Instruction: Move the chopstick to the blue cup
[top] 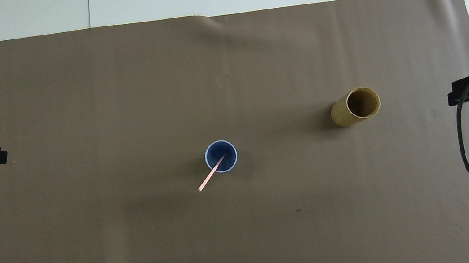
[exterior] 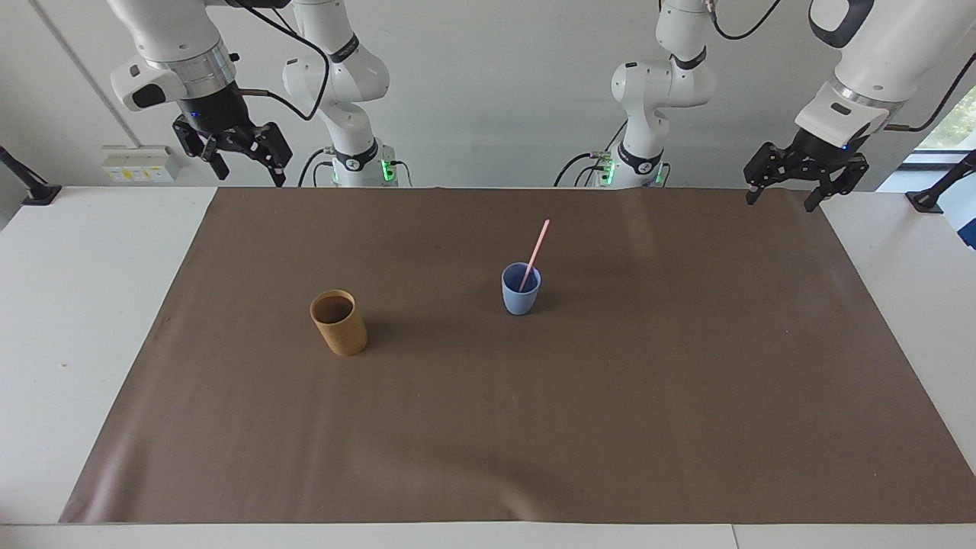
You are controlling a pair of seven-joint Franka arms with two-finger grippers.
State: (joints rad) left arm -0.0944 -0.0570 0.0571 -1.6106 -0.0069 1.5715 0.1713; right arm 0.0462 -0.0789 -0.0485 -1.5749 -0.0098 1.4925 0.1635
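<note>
A white bench [exterior: 91,320] carries a brown mat [exterior: 610,427] covering most of the frame. On the mat stand a blue cup [exterior: 521,293] at centre and a tan cup [exterior: 340,326] at centre-left.

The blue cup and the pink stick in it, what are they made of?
Blue cup: probably matte plastic or ceramic, since its colour is even and shows no shine. Pink stick: likely plastic or a paper straw, thin, straight and uniformly pale. Neither is certain.

You find no readable text, label, brand, number or sign anywhere: none on cups, mat, arms or wall.
</note>
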